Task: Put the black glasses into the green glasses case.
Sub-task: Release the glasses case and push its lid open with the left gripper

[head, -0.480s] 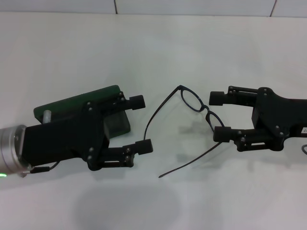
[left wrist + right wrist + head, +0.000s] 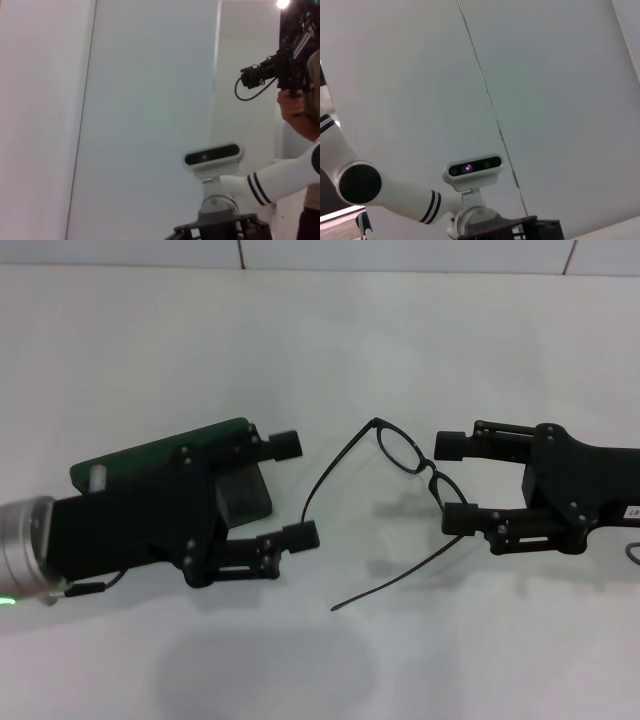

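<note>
The black glasses (image 2: 412, 462) lie unfolded on the white table in the head view, lenses toward the right, the long temple arms trailing left and toward me. My right gripper (image 2: 452, 480) is open, its two fingers on either side of the lens end. The green glasses case (image 2: 160, 455) lies at the left, mostly hidden under my left gripper (image 2: 292, 488), which is open and hovers over the case's right end. The wrist views show walls and parts of the robot's arms with a camera, and the left one also a person holding a camera.
The white table (image 2: 320, 340) stretches far behind both grippers. A tiled wall edge runs along the back. In the left wrist view a person (image 2: 300, 100) holding a camera stands off to the side.
My left gripper's fingers have stayed open and in place. The right gripper has also stayed in place. The glasses have not moved.
</note>
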Controlling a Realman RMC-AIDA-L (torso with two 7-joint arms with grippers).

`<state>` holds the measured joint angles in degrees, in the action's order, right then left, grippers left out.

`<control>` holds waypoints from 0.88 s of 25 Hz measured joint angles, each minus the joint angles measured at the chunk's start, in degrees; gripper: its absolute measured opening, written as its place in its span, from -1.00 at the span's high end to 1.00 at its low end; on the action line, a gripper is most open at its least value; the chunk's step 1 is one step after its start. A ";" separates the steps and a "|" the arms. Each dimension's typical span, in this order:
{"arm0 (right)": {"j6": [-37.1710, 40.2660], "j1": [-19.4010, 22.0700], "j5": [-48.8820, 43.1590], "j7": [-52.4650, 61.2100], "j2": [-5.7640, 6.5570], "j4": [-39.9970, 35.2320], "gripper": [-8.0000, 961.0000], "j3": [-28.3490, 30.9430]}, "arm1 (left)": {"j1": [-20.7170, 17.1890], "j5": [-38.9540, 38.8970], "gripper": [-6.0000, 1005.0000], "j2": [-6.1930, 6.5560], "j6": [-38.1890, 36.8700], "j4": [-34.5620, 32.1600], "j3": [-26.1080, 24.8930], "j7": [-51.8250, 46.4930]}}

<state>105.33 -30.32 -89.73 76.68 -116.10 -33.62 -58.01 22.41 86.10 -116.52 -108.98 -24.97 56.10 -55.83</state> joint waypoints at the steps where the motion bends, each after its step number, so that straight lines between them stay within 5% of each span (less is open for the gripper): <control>1: -0.33 0.06 0.00 -0.16 0.01 0.11 -0.69 0.00 | 0.00 -0.05 -0.73 -0.06 -0.01 -0.24 -0.43 -0.12; 4: -2.29 0.81 0.00 -0.90 0.23 0.22 -0.69 0.13 | 0.03 -0.59 -0.73 -0.18 -0.32 -4.72 -3.68 -4.59; 8: -2.81 2.05 0.04 -1.20 0.49 0.23 -0.69 1.37 | -1.36 0.70 -0.73 -0.21 1.48 -22.81 -6.22 -18.42; 14: -2.80 4.92 0.09 -1.52 0.47 0.26 -0.69 4.53 | -2.50 22.30 -0.73 -3.41 13.03 -53.61 -3.86 -36.07; 22: -2.53 6.72 0.43 -3.23 0.49 3.50 -0.69 8.12 | 2.36 46.67 -0.72 -3.20 17.98 -60.77 1.56 -50.16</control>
<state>102.80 -23.61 -89.30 73.45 -115.61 -30.12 -49.88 24.77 132.77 -119.72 -91.00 -85.74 57.66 -105.99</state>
